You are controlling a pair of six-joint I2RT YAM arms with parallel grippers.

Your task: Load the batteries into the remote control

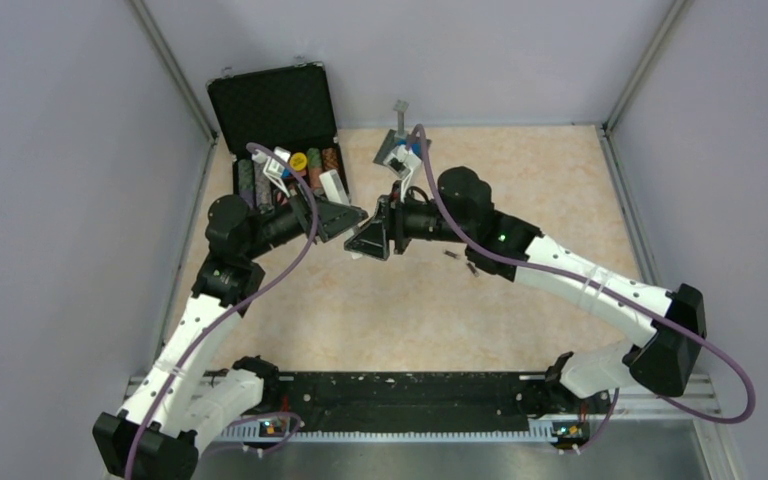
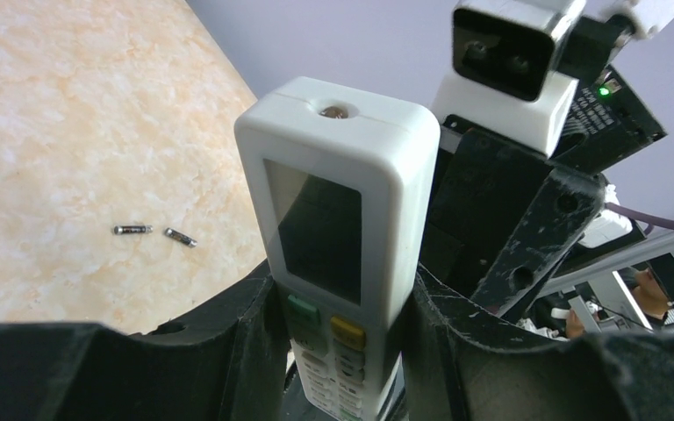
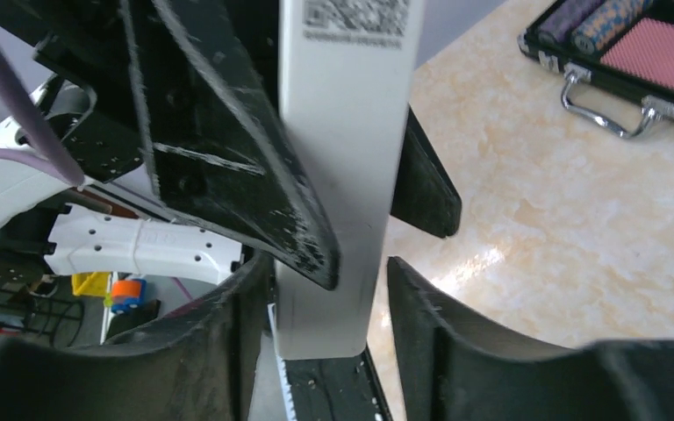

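The white remote control stands upright in my left gripper, which is shut on its button end; the dark display faces the left wrist camera. In the right wrist view its plain back with a code label runs between the fingers of my right gripper, which is open around the remote's end with a gap on the right side. In the top view both grippers, left and right, meet mid-table and hide the middle of the remote. Two batteries lie on the table, also in the top view, under the right arm.
An open black case of poker chips stands at the back left, close behind the left arm; its handle shows in the right wrist view. Grey walls close in the table on three sides. A black rail runs along the near edge.
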